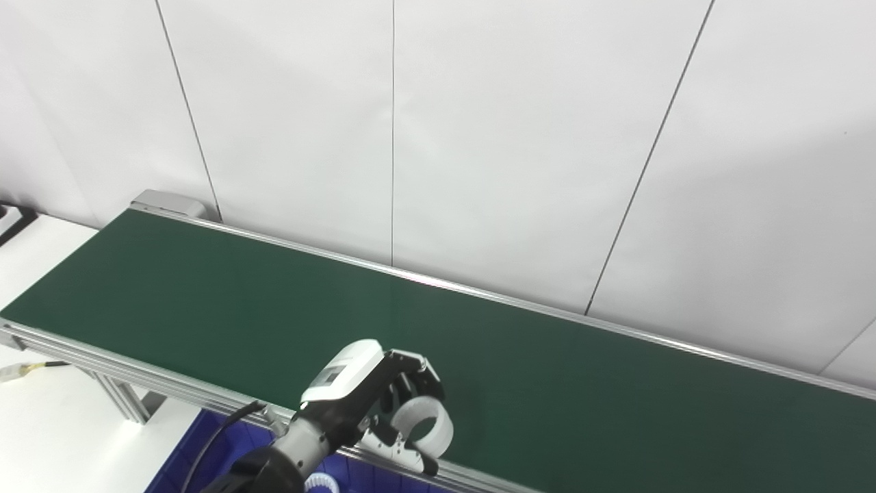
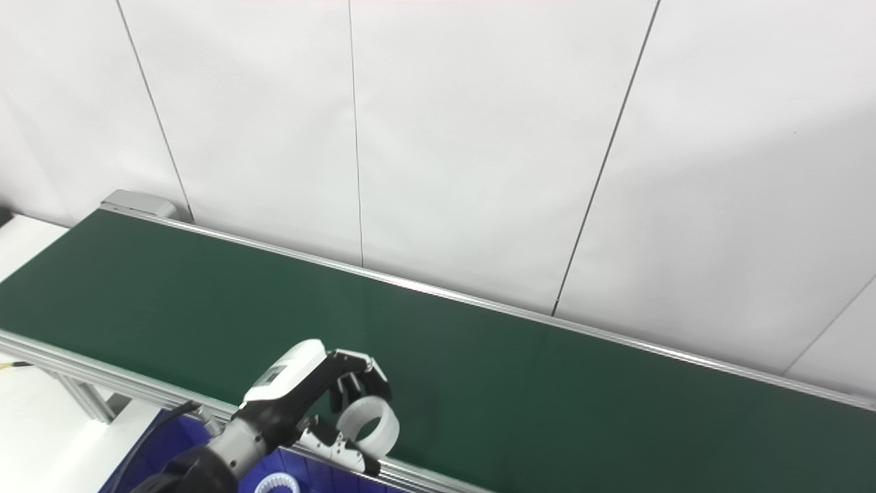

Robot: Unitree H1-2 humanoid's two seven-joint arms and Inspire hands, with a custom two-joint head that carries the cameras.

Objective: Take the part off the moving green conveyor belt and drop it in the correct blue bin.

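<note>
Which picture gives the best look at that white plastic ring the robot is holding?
The left eye view: the white plastic ring shows largest there, its hole open, pinched in the left hand. The right eye view shows the same ring, slightly smaller and nearer the frame's left edge.

the belt (image 1: 520, 356) lies bare from 9 o'clock through to 3 o'clock, open room for a hand above it. the wall (image 1: 520, 137) stands right behind its far rail at 12 o'clock and blocks that way. at 6 o'clock the left hand (image 1: 373, 400), closed on a ring (image 1: 428, 426), sits over the near rail (image 1: 171, 383), above the bin (image 1: 198, 445).
</note>
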